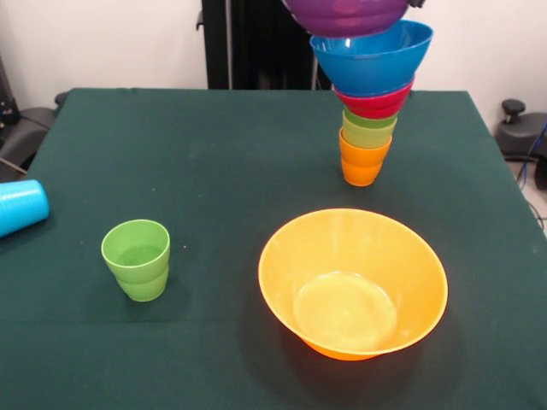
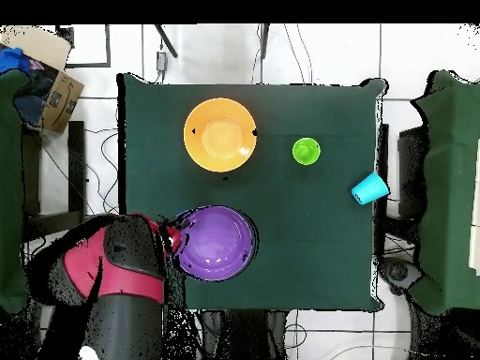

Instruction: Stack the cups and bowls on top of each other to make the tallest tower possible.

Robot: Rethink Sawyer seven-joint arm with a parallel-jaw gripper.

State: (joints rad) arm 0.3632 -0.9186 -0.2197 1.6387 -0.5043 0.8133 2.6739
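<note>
On a dark green tabletop (image 1: 214, 162), a large orange bowl (image 1: 353, 282) sits upright and serves as the landmark. Beyond it in the front view rises the tower (image 1: 369, 94): an orange cup (image 1: 363, 162) stands on the cloth at the bottom, then lime green cups (image 1: 368, 130), a red bowl (image 1: 376, 102) and a blue bowl (image 1: 373, 56), with a wide purple bowl (image 1: 346, 14) held above it by the hand and cut off by the top edge. Each piece is wider than the one below. Well to one side of the large orange bowl stands a lone green stepped cup (image 1: 137, 259), upright. Farther out the same way, a light blue cup (image 1: 20, 206) lies on its side at the tabletop's edge. From overhead, the red and black arm (image 2: 127, 272) reaches up beside the purple bowl's rim. The hand is clenched on the purple bowl.
</note>
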